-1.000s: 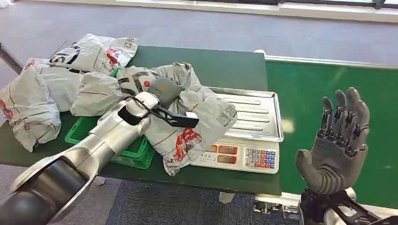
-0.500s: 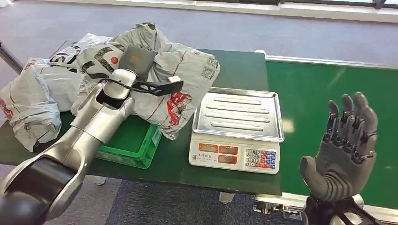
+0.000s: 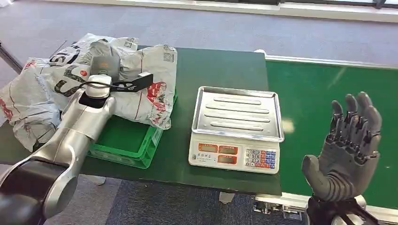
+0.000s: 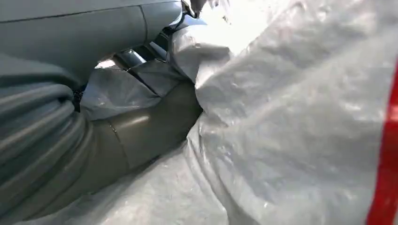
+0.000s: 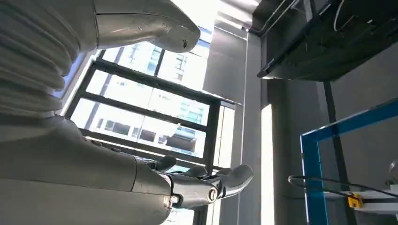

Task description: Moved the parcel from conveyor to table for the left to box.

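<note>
- The parcel [image 3: 141, 89] has travelled a long way in the last second: a second ago it lay draped over the front of the scale [image 3: 237, 129], half a second ago it was lifted high over the middle of the table [image 3: 220, 65], and now it is over the green crate [image 3: 126, 140] near the table's left edge.
- The tray of the scale is bare now, so in my judgement the weighing is over and the boxing step is almost done; the parcel only needs to be lowered and let go.
- The parcel's lower end hangs over the right rim of the crate. I cannot tell if it already rests on the rim.
- The left arm has swung with the parcel to the left; it now reaches forward over the crate toward the pile of other bags [image 3: 33, 101] at the table's left edge.
- The left hand [image 3: 104, 60] is grasping the parcel from above; in the left wrist view [image 4: 141, 117] grey plastic is folded around its thumb and fingers.
- The right hand [image 3: 349, 150] stays raised over the conveyor [image 3: 324, 89], palm up, fingers spread, holding nothing; it has hardly moved.
</note>
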